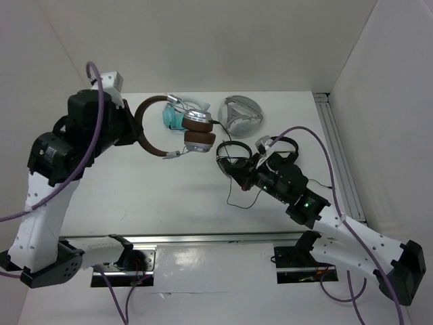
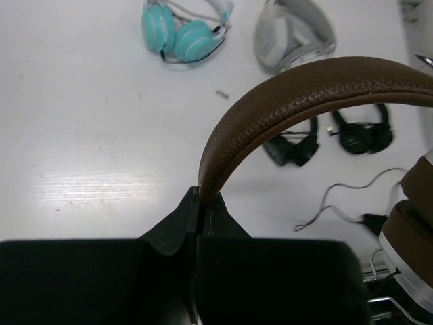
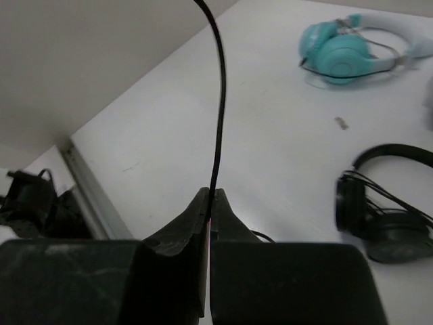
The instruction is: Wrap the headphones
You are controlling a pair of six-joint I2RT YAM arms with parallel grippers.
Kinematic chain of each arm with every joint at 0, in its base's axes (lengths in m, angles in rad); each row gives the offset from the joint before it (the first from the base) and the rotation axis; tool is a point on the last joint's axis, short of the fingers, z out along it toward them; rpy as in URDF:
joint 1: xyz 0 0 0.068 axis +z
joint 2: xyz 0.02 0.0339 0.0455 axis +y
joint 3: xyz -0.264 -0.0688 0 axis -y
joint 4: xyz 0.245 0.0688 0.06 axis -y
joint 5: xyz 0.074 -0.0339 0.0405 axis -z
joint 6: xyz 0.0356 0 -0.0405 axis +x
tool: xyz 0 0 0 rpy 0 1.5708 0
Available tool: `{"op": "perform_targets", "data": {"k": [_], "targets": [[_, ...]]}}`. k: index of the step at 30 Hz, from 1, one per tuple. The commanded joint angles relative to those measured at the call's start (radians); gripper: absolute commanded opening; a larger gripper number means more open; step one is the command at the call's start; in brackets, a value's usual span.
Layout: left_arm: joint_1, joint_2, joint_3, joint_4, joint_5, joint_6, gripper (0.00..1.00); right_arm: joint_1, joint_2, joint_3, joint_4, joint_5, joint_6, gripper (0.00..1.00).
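Clamps the headphones (image 1: 197, 132) by the headband (image 2: 304, 88) in the shut left gripper (image 2: 198, 196), raised over the table (image 1: 169, 203) at far left, and pinches the cable (image 3: 218, 101) in the closed right gripper (image 3: 210, 198) — both holds made, apparently no wrap wound yet.

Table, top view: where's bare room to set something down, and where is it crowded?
Biggest bare patch: front left, between the left arm, the front rail and the black cable. A smaller one lies at the back right, past the white headphones. Crowded: the middle back, where the teal pair, white headphones and two black pairs cluster.
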Motion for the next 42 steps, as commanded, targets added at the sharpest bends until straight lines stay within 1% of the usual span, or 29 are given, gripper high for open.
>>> {"op": "perform_targets", "data": {"k": [1, 2, 3, 4, 5, 6, 7, 8, 9, 11, 13, 14, 15, 17, 18, 20, 21, 22, 24, 27, 30, 33, 34, 37, 39, 42], "targets": [[0.005, -0.073, -0.205, 0.19, -0.013, 0.064, 0.0, -0.003, -0.106, 0.15, -0.215, 0.283, -0.025, 0.0], [0.005, -0.086, -0.254, 0.207, -0.002, 0.082, 0.0, -0.003, -0.142, 0.179, -0.27, 0.329, -0.046, 0.0], [0.005, -0.096, -0.332, 0.219, 0.008, 0.11, 0.0, -0.003, -0.155, 0.207, -0.362, 0.367, -0.061, 0.0], [0.005, -0.106, -0.366, 0.229, 0.017, 0.13, 0.0, -0.003, -0.166, 0.266, -0.402, 0.408, -0.075, 0.0], [0.005, -0.106, -0.397, 0.229, -0.006, 0.139, 0.0, -0.003, -0.166, 0.297, -0.439, 0.418, -0.087, 0.0], [-0.014, -0.106, -0.453, 0.238, -0.026, 0.139, 0.0, -0.003, -0.166, 0.328, -0.502, 0.418, -0.109, 0.0], [-0.053, -0.115, -0.484, 0.256, -0.05, 0.151, 0.0, -0.003, -0.166, 0.374, -0.527, 0.418, -0.109, 0.0], [-0.079, -0.115, -0.51, 0.265, -0.124, 0.152, 0.0, -0.003, -0.166, 0.391, -0.547, 0.394, -0.123, 0.0], [-0.102, -0.115, -0.533, 0.276, -0.147, 0.152, 0.0, -0.003, -0.155, 0.405, -0.565, 0.38, -0.138, 0.0], [-0.167, -0.115, -0.586, 0.288, -0.156, 0.152, 0.0, -0.003, -0.143, 0.425, -0.607, 0.343, -0.149, 0.0], [-0.213, -0.115, -0.618, 0.298, -0.155, 0.184, 0.0, -0.003, -0.132, 0.437, -0.625, 0.303, -0.161, 0.0], [-0.263, -0.104, -0.618, 0.298, -0.155, 0.193, 0.0, -0.003, -0.132, 0.437, -0.634, 0.28, -0.173, 0.0], [-0.293, -0.089, -0.627, 0.298, -0.126, 0.204, 0.0, -0.003, -0.123, 0.437, -0.634, 0.233, -0.173, 0.0], [-0.354, -0.067, -0.627, 0.298, -0.117, 0.234, 0.0, -0.003, -0.123, 0.437, -0.634, 0.193, -0.184, 0.0], [-0.418, -0.057, -0.627, 0.298, -0.106, 0.234, 0.0, -0.003, -0.123, 0.437, -0.634, 0.156, -0.184, 0.0], [-0.483, -0.028, -0.616, 0.298, -0.092, 0.263, 0.0, -0.003, -0.11, 0.437, -0.634, 0.108, -0.195, 0.0], [-0.538, -0.017, -0.607, 0.298, -0.092, 0.274, 0.0, -0.003, -0.11, 0.428, -0.634, 0.082, -0.195, 0.0], [-0.563, 0.003, -0.598, 0.284, -0.103, 0.274, 0.0, -0.003, -0.11, 0.428, -0.634, 0.037, -0.204, 0.0], [-0.612, 0.023, -0.598, 0.273, -0.118, 0.283, 0.0, -0.003, -0.11, 0.417, -0.634, -0.004, -0.215, 0.0], [-0.639, 0.064, -0.586, 0.262, -0.127, 0.293, 0.0, -0.003, -0.123, 0.417, -0.644, -0.016, -0.215, 0.0], [-0.673, 0.09, -0.564, 0.253, -0.089, 0.303, 0.0, -0.003, -0.123, 0.408, -0.644, -0.063, -0.215, 0.0], [-0.698, 0.127, -0.496, 0.214, -0.089, 0.288, 0.0, -0.003, -0.123, 0.394, -0.631, -0.088, -0.215, 0.0], [-0.722, 0.127, -0.477, 0.204, -0.089, 0.279, 0.0, -0.003, -0.123, 0.364, -0.631, -0.088, -0.215, 0.0], [-0.735, 0.137, -0.429, 0.204, -0.075, 0.279, 0.0, -0.003, -0.123, 0.33, -0.602, -0.077, -0.195, 0.0], [-0.735, 0.127, -0.429, 0.219, -0.043, 0.291, 0.0, -0.003, -0.132, 0.318, -0.581, -0.077, -0.186, 0.0], [-0.735, 0.127, -0.409, 0.229, -0.031, 0.302, 0.0, -0.003, -0.132, 0.307, -0.581, -0.077, -0.177, 0.0]]}}
